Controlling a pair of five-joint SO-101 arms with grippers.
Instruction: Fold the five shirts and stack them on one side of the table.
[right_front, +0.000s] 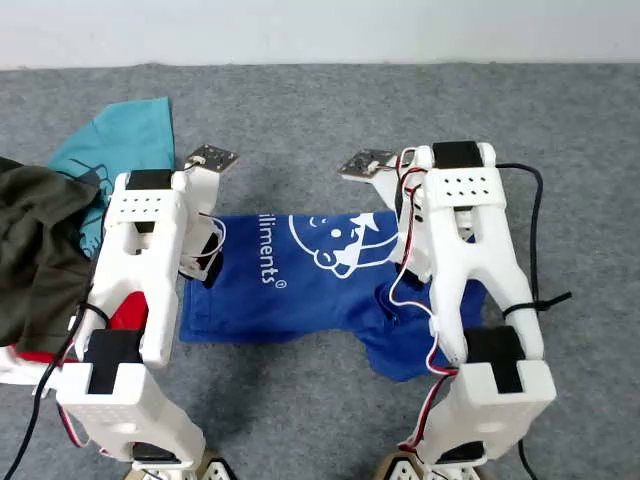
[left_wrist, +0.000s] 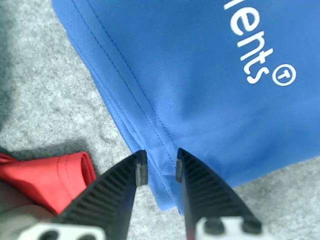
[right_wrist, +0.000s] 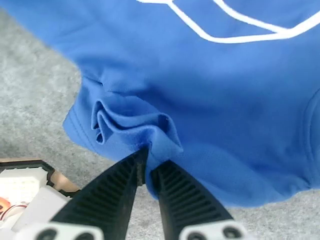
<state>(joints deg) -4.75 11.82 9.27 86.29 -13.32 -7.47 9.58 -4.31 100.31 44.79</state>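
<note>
Between the two arms, high view: blue shirt (right_front: 290, 290) folded in half lengthwise on the grey table cover (right_front: 300, 110), printed side up. Over one end of it, the left arm (right_front: 145, 260); over the other end, by a rumpled sleeve, the right arm (right_front: 470, 250). Outboard of the left arm, an unfolded heap: teal shirt (right_front: 125, 140), dark olive shirt (right_front: 35, 250), red shirt (right_front: 128, 315).

Left wrist view: tips of the left gripper (left_wrist: 159, 166) parted only narrowly, straddling the stitched hem (left_wrist: 125, 85) near the shirt's corner. Cloth between the tips, not visibly pinched. Red shirt just beside one finger, apart from the blue.

Right wrist view: right gripper (right_wrist: 149, 162) clamped on a bunched pleat of the blue edge, folds gathered just ahead of the tips.

Likely step: taking hold at both ends for the next fold.
- Close the left tips fully on the hem before any lift.
- Take every layer at that corner, and nothing of the red shirt alongside.
- Raise both ends level and keep the cloth taut between the grippers.
- Lay it over evenly, so the edges meet.
- Mind the bunched grip on the right: probably a crooked fold line unless shaken out.

Writing: white lettering (left_wrist: 255, 55) with a small circled mark ahead of the left gripper, white cartoon outline (right_front: 335, 245) mid-chest. Left unread.
</note>
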